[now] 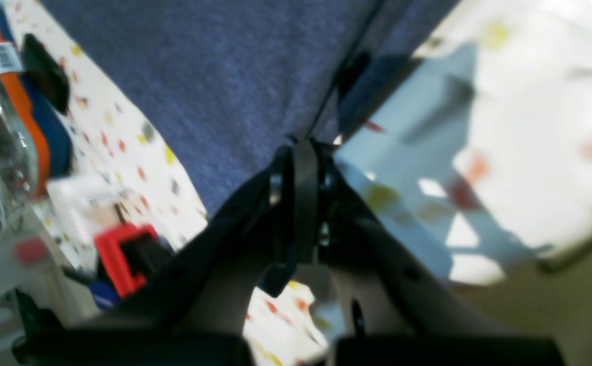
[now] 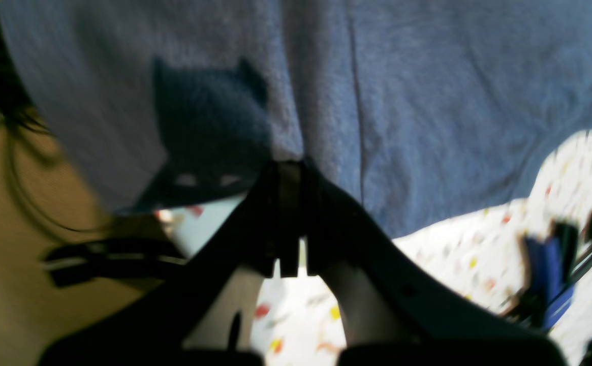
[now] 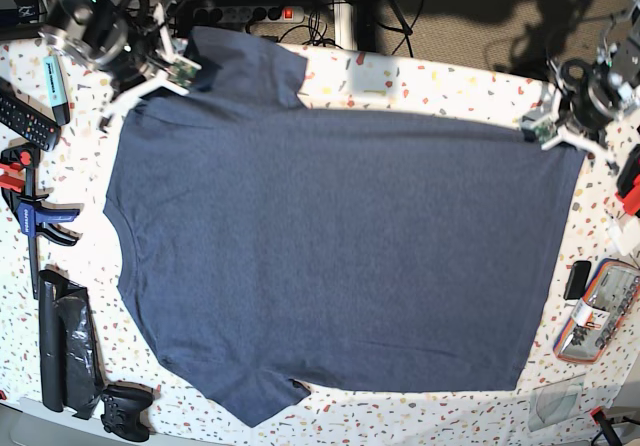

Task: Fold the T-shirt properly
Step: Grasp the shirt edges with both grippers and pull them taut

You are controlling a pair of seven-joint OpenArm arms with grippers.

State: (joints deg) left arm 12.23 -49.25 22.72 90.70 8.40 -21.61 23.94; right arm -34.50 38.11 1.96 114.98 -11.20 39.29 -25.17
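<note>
The navy T-shirt (image 3: 330, 256) lies spread flat on the speckled table (image 3: 450, 86), plain side up, with no lettering showing. My right gripper (image 3: 183, 74) is at the shirt's far left corner, by a sleeve. In the right wrist view the gripper (image 2: 288, 168) is shut on the shirt's (image 2: 428, 101) edge. My left gripper (image 3: 541, 128) is at the far right corner, on the hem. In the left wrist view the gripper (image 1: 306, 147) is shut on the shirt (image 1: 214, 76) where a seam meets its edge.
On the left side lie a remote (image 3: 20, 111), a blue and red clamp (image 3: 30, 206), a black bag (image 3: 65, 346) and a game controller (image 3: 125, 411). An orange-edged case with a bottle (image 3: 597, 311) and a small black item (image 3: 578, 278) lie on the right. A power strip (image 3: 250, 11) lies behind the table.
</note>
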